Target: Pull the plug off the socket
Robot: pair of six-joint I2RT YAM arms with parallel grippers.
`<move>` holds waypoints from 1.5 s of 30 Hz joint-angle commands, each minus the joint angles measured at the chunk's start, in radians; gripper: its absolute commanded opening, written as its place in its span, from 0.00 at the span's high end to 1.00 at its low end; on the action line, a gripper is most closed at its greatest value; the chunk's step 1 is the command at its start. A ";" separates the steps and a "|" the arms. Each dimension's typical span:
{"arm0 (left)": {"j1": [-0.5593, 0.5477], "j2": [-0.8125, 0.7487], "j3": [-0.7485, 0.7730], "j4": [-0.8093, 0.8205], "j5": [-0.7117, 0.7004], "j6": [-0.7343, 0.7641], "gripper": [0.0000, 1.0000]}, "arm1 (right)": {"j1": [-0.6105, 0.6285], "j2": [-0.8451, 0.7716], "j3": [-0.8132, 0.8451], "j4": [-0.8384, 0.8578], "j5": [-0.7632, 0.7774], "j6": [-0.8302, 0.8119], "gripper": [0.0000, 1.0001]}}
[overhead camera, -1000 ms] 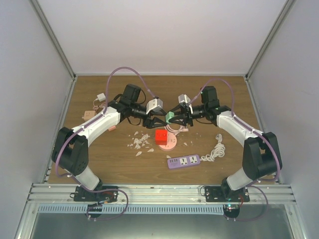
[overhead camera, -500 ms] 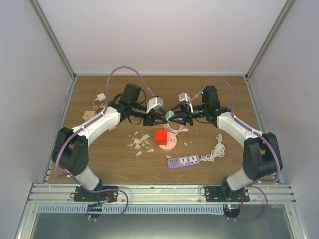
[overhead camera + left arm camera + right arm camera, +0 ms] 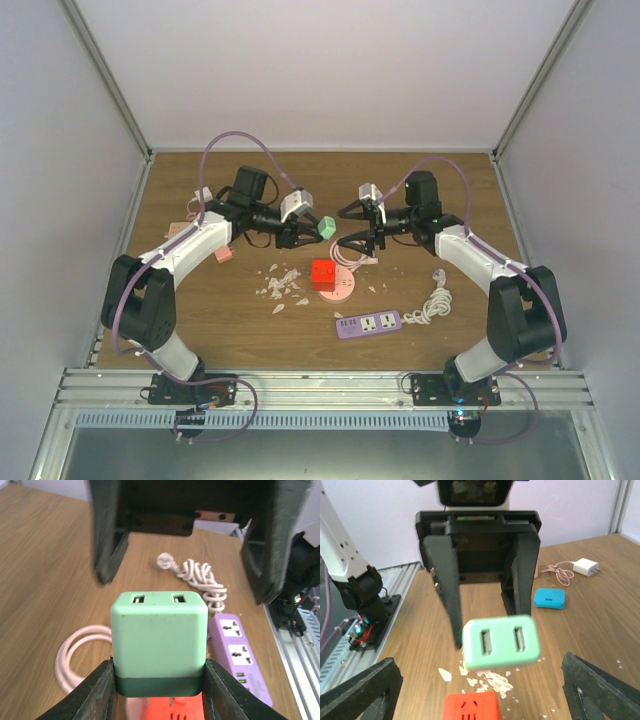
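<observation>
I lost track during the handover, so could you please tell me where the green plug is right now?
The green plug is in the left claw, held above the middle of the table, just behind the red socket.

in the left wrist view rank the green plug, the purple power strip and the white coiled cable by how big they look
1. green plug, though it is nearest the camera.
2. purple power strip.
3. white coiled cable, farthest away.

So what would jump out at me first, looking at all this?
Probably the mint-green plug, pinched in the left hand and held up in the air over the middle of the table. The right hand faces it, open and empty. Below them sits a bright red socket block, with a purple power strip nearer the front edge.
</observation>
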 commanded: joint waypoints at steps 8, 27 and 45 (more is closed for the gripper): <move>0.278 0.047 0.031 -0.158 -0.157 0.158 0.78 | -0.023 0.012 0.012 -0.035 0.143 -0.057 0.00; 0.722 0.030 -0.117 -0.390 -0.582 0.499 0.78 | 0.003 0.040 0.019 -0.157 0.218 -0.223 0.00; 0.733 0.012 -0.213 -0.319 -0.759 0.543 0.34 | 0.030 0.053 -0.017 -0.273 0.277 -0.370 0.00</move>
